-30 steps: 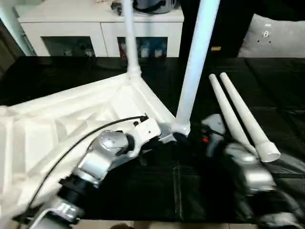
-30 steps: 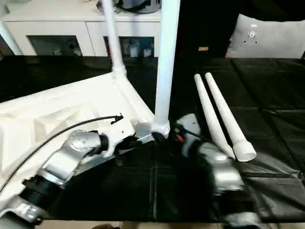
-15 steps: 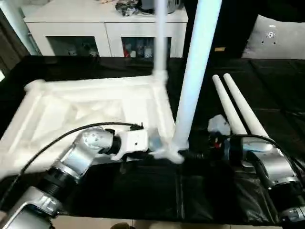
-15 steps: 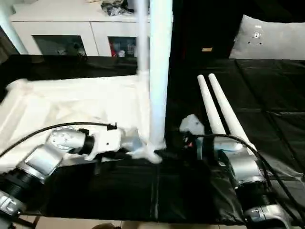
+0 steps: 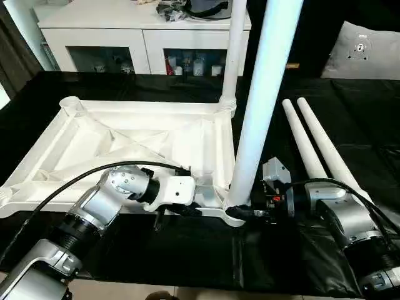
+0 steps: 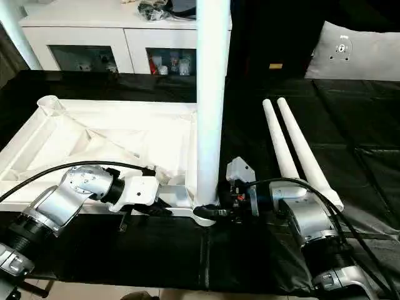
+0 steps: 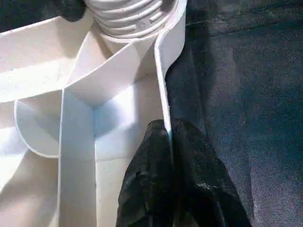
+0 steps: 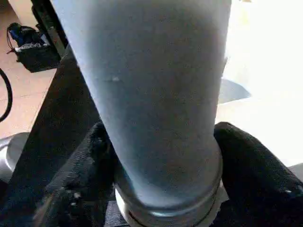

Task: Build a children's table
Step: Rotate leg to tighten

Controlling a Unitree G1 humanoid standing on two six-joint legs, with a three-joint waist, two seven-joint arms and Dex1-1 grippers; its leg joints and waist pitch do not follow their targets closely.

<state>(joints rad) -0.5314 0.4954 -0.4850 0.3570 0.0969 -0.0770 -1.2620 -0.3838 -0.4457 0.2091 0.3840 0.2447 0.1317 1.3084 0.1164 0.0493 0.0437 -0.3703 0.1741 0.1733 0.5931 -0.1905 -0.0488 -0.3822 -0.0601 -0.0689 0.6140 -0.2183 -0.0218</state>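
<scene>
The tabletop (image 5: 125, 144) lies upside down on a black mat (image 5: 281, 262), its ribbed underside facing up. Two legs already stand upright in its corner sockets: the near leg (image 5: 262, 106) rises from the corner closest to the robot's right arm, and the far leg (image 5: 232, 56) stands in the corner behind it, on the same short edge. An empty round socket (image 5: 70, 104) shows at the far corner on the opposite side. Two loose legs (image 5: 312, 147) lie side by side on the mat, just beyond the near leg and away from the tabletop.

The left gripper (image 7: 171, 142) is pinched closed on the tabletop's thin outer rim, one black finger (image 7: 147, 179) on the inside of the wall and the other on the outside, a little way along the rim from the near leg's socket. The right gripper (image 8: 165, 165) reaches in level from the other side and has its two fingers (image 8: 80, 170) around the base of the near leg, one on each side of the tube right at the socket collar, pressed against it.

Behind the tabletop, past the mat, stands a white cabinet (image 5: 144, 37) with glass doors, and a grey cushion (image 5: 365, 47) sits off to the side of it.
</scene>
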